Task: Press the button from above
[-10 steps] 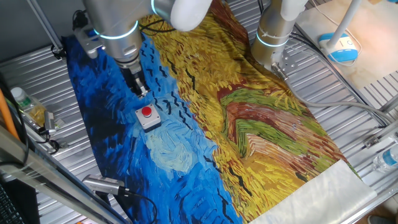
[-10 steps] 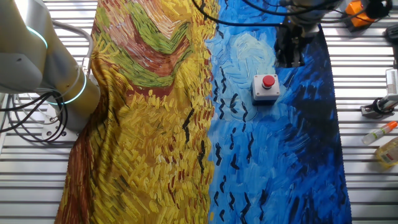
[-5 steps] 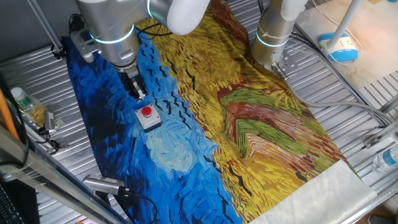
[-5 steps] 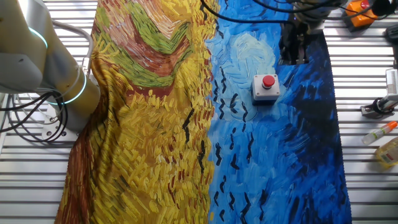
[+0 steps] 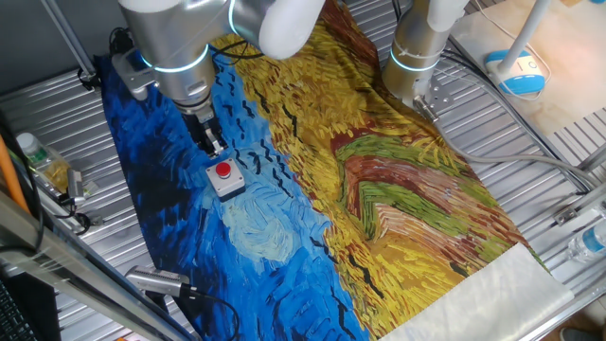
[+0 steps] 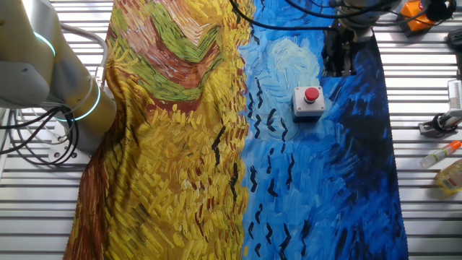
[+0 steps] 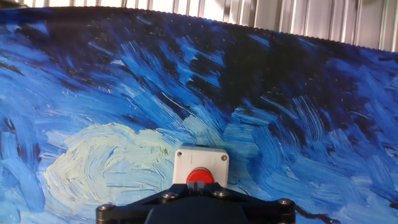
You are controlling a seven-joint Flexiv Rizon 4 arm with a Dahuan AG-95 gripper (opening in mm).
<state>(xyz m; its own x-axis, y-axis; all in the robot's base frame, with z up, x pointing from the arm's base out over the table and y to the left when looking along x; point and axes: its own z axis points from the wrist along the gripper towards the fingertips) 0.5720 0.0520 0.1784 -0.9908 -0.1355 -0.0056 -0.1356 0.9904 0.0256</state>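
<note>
The button (image 5: 223, 171) is a small red cap on a light grey square box, standing on the blue part of the painted cloth (image 5: 284, 237). It also shows in the other fixed view (image 6: 312, 94) and at the bottom of the hand view (image 7: 200, 176). My gripper (image 5: 214, 145) hangs a little above the cloth, just behind the button and apart from it; the other fixed view shows the gripper (image 6: 338, 70) up and to the right of the box. In the hand view the gripper (image 7: 196, 186) has its fingertips touching each other, holding nothing.
A second arm's base (image 5: 417, 57) stands at the cloth's yellow edge, also seen in the other fixed view (image 6: 68, 90). Bottles (image 5: 43, 161) and a metal cylinder (image 5: 156, 280) lie on the slatted table beside the blue edge. More bottles (image 6: 449, 170) lie at the right.
The gripper has shifted only slightly near the button, a touch lower in one fixed view. The button and cloth have not moved.
</note>
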